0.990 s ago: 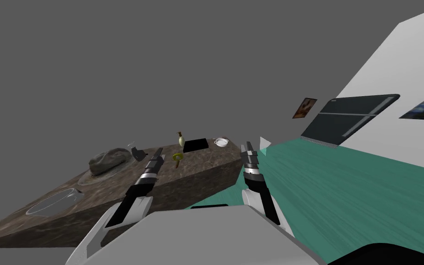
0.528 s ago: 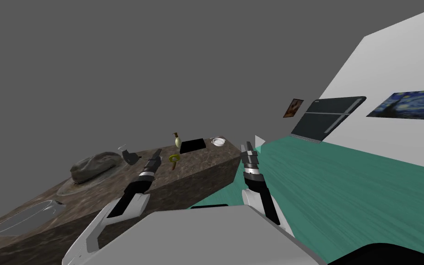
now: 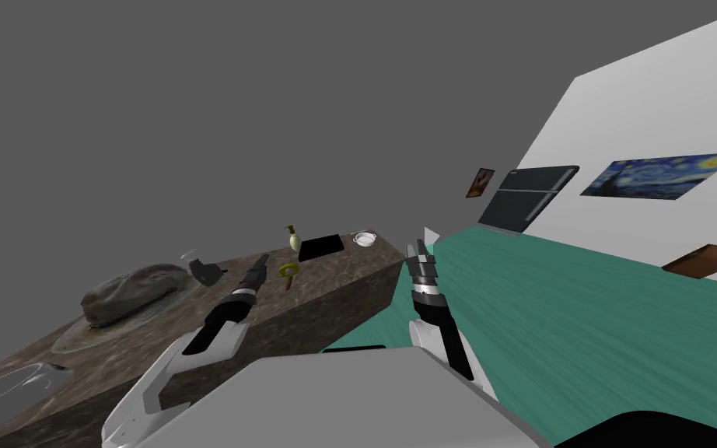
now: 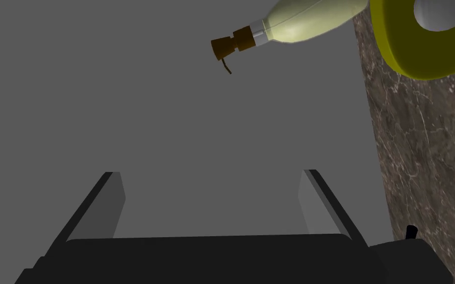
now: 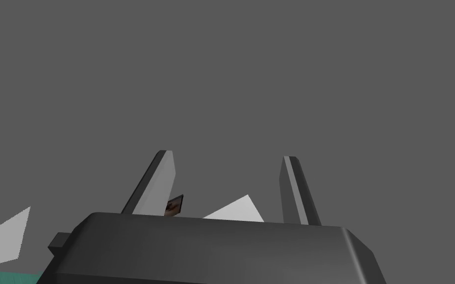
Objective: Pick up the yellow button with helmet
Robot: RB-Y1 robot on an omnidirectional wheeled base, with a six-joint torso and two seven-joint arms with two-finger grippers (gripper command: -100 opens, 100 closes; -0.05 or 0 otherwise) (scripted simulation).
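- My left gripper (image 3: 261,263) hovers over the brown marbled counter (image 3: 326,271), fingers spread wide, nothing between them.
- The yellow button (image 3: 288,270) sits on the counter just past the fingertips, slightly off to one side. In the left wrist view it is a yellow disc carrying a pale grey piece.
- A pale green bottle (image 3: 293,236) stands just behind it, beside a flat black slab (image 3: 322,247).
- My right gripper (image 3: 421,250) hangs off the counter's end, fingers apart and empty.

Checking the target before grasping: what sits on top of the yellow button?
A light grey rounded piece, likely the helmet, sits on the yellow button, covering its middle; its own top is cropped.
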